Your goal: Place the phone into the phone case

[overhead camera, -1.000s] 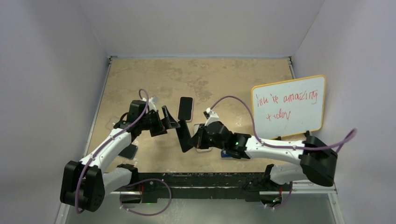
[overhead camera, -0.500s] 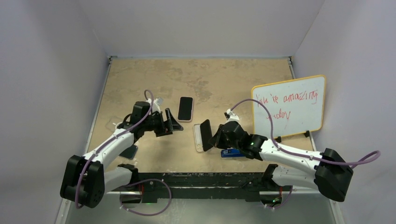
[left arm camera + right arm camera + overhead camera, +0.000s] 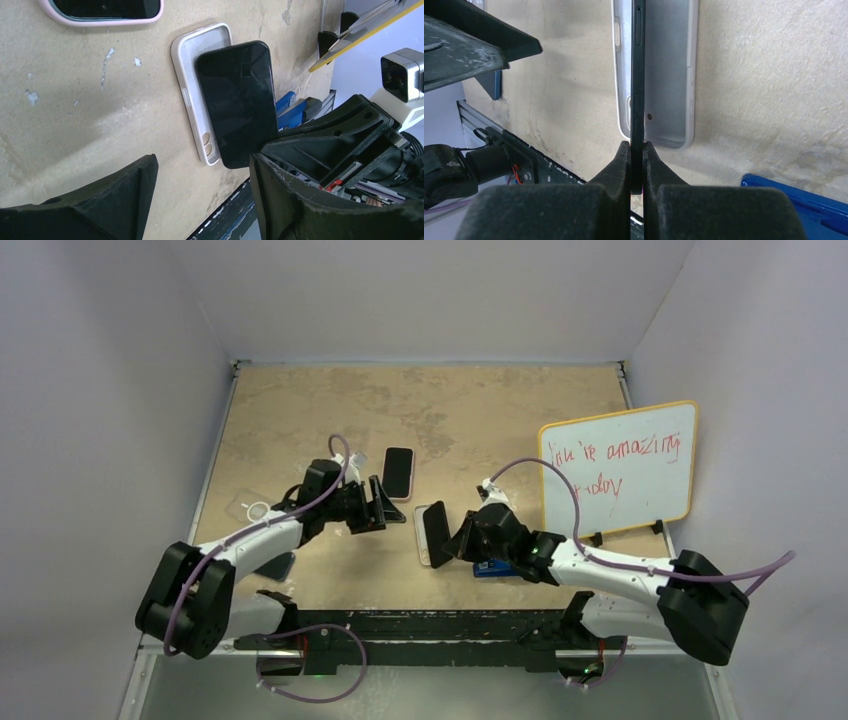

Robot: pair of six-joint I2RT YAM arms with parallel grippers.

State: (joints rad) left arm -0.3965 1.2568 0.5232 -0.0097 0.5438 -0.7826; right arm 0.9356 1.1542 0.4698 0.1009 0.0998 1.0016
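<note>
Two grippers, one load. My right gripper [image 3: 637, 150] is pinched on one end of the black phone [image 3: 638, 75], holding it tilted over the open white phone case [image 3: 669, 75], which lies on the table [image 3: 480, 410]; whether phone and case touch is unclear. My left gripper [image 3: 386, 506] is spread and empty, beside a pink-cased phone [image 3: 398, 472].

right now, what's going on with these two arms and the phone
The right gripper is shut on one end of a black phone, holding it over the white phone case that lies open on the table. The phone is not yet seated. The left gripper is open and holds nothing. Another phone in a pink case lies farther back.
</note>
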